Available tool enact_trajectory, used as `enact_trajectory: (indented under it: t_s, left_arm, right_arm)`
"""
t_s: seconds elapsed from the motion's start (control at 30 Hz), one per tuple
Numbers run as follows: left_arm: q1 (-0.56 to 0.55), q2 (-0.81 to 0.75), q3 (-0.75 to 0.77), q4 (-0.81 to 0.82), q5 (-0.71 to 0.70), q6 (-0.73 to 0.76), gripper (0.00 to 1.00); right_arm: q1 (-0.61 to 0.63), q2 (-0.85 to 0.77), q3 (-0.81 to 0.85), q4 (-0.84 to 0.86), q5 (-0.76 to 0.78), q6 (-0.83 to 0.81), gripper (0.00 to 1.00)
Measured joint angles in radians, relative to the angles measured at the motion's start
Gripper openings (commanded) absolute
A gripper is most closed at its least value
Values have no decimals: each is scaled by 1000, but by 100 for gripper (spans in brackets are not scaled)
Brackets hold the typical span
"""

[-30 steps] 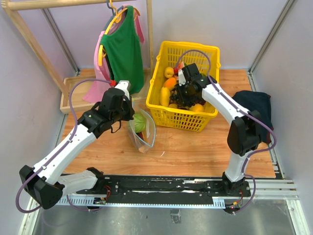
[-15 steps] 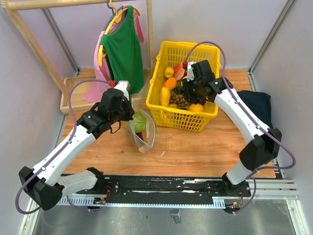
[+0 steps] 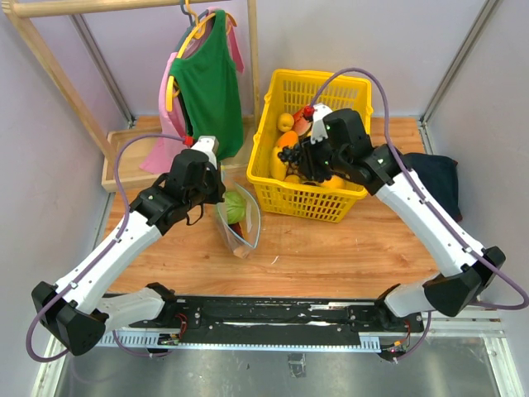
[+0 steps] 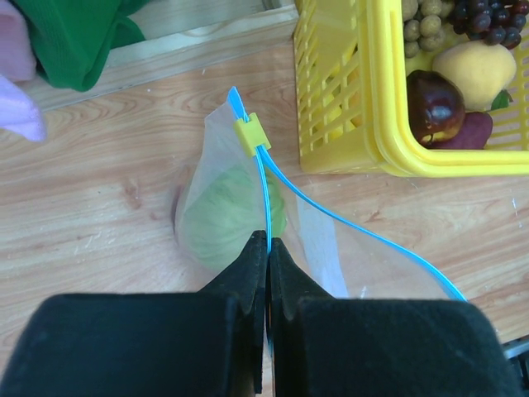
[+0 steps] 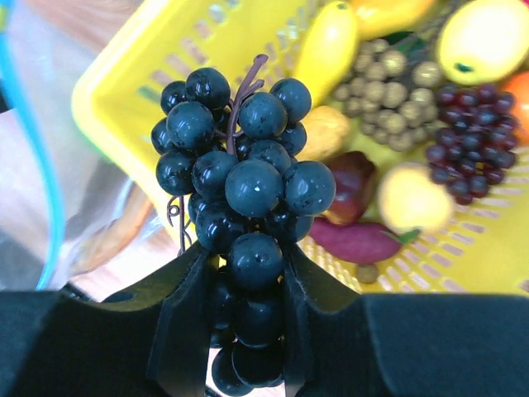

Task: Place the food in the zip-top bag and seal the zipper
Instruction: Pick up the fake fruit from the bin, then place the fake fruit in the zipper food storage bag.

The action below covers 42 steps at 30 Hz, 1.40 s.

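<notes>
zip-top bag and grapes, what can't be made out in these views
- Left wrist view: near end of the zip-top bag is hidden behind the left gripper; contents beyond the green cabbage are unclear.
- Right wrist view: the lowest grapes are hidden inside the right gripper; the bag is blurred and cut by the left edge.
- Top view: the right gripper covers part of the yellow basket.

yellow basket (image 3: 331,205): back centre | green top (image 3: 211,91), pink garment (image 3: 155,155): hanging left | dark cloth (image 3: 435,169): right edge
</notes>
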<state>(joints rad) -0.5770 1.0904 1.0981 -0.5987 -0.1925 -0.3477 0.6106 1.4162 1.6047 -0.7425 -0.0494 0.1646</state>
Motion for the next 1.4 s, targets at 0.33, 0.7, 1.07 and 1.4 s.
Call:
enact_trajectory:
  t_s: [0.33,0.7,1.07,1.4]
  left_arm:
    - [15,-4,-1,0,-15,-1,0]
    - [24,-7,-11,6,-16,-4,0]
    - [28,-7,-12,7,-23,-18,0]
    - [34,-7,-12,8,-24,-21,0]
  right_arm:
    - [214,17,9,-40,-55,76,1]
    - [367,158,145,-131,-64,105,1]
    - [390,170,183,-161,-113,113,4]
    - [390,265,209,-166,-194,148,4]
